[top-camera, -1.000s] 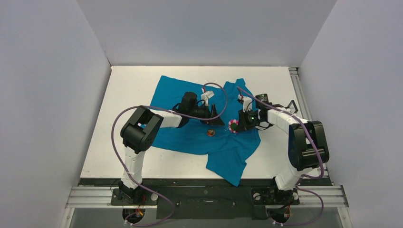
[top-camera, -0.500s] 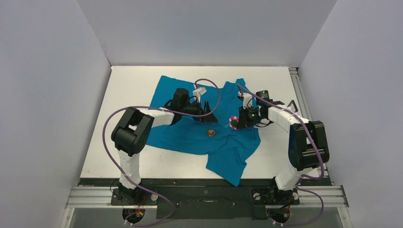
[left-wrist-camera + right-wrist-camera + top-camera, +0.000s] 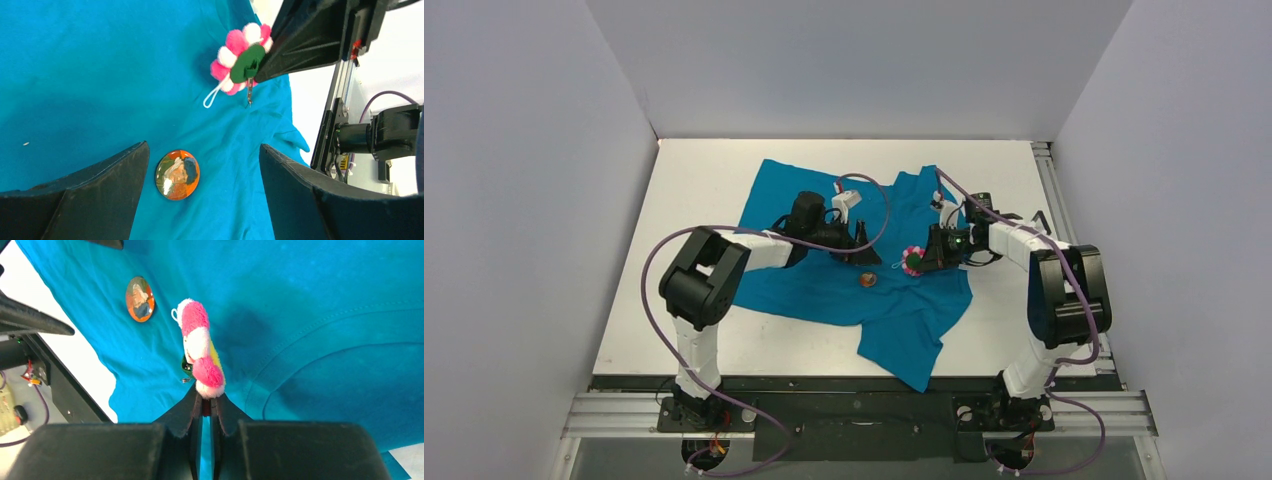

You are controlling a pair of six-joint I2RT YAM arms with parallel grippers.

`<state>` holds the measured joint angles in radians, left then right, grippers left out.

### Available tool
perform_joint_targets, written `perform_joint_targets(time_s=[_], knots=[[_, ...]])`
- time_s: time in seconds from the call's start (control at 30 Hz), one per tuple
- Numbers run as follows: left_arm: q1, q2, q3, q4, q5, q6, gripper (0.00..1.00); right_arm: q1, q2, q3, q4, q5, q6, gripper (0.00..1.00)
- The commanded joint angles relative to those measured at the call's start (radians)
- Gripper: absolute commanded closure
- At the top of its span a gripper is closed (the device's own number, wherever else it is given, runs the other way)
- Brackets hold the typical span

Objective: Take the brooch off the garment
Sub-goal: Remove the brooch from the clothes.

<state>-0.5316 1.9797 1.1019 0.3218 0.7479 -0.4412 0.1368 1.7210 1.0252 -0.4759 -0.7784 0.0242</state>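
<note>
The brooch, a pink and white flower with a green back, is held by its edge in my shut right gripper, just above the teal garment. In the right wrist view the brooch stands edge-on above my closed fingertips, casting a shadow on the shirt. In the left wrist view the brooch shows its green back, its pin hanging free, with a white loop. My left gripper is open and empty, low over the shirt, left of the brooch.
A round orange badge lies on the shirt between the grippers, just by my left gripper's fingers; it also shows in the right wrist view. White tabletop surrounds the shirt. Grey walls enclose the table.
My left arm has drawn back to the left, its gripper staying near the orange badge. My right gripper still holds the brooch in nearly the same spot.
</note>
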Motion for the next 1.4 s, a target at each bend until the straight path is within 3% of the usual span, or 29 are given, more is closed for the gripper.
perform_joint_targets(time_s=[0.0, 0.47, 1.07, 1.37], knots=[[-0.038, -0.035, 0.033, -0.011, -0.022, 0.068, 0.25, -0.027, 0.021, -0.012, 0.035, -0.046, 0.057, 1.0], [-0.164, 0.027, 0.106, -0.098, -0.083, 0.139, 0.46, -0.013, -0.016, -0.102, 0.142, -0.039, 0.138, 1.0], [-0.223, 0.128, 0.179, -0.095, -0.143, 0.102, 0.57, -0.02, -0.02, -0.126, 0.18, -0.064, 0.208, 1.0], [-0.238, 0.155, 0.203, -0.088, -0.157, 0.082, 0.75, -0.02, -0.025, -0.137, 0.184, -0.081, 0.239, 1.0]])
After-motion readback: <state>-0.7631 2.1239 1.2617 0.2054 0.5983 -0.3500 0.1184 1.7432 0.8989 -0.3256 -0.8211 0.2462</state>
